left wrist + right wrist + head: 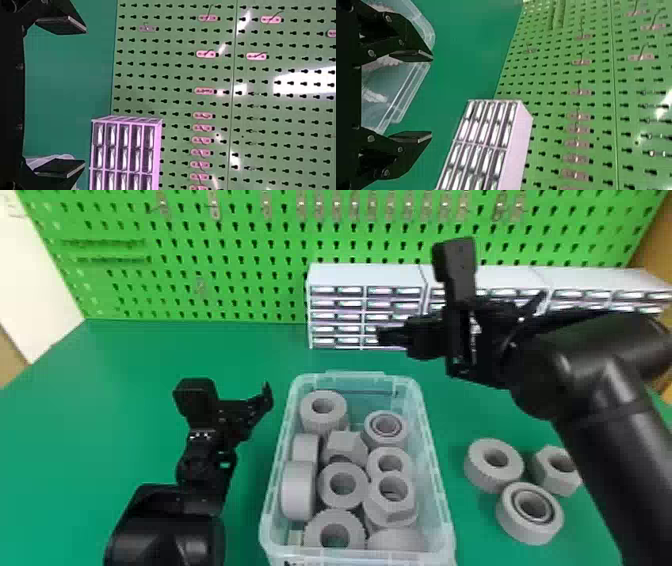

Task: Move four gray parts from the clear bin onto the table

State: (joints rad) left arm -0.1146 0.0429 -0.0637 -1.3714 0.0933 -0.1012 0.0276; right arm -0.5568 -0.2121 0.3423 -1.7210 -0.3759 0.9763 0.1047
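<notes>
The clear bin [440,510] holds several gray parts, among them a hex-headed part [400,510] and a ribbed ring [325,422]. On the table right of the bin lie a ribbed gray part [487,480], a gray ring with an inner race [525,530] and a gray nut [555,482]. My right gripper [392,336] is raised above and behind the bin's far right side; in the right wrist view the right gripper [412,97] is open with nothing between its fingers. Left of the bin is my left gripper [267,395]; in the left wrist view the left gripper [61,97] stands open.
White drawer cabinets [367,277] stand along the back of the green table [225,350], in front of a green pegboard [250,255] with metal hooks. My right forearm reaches over the table's right side, partly covering the gray nut.
</notes>
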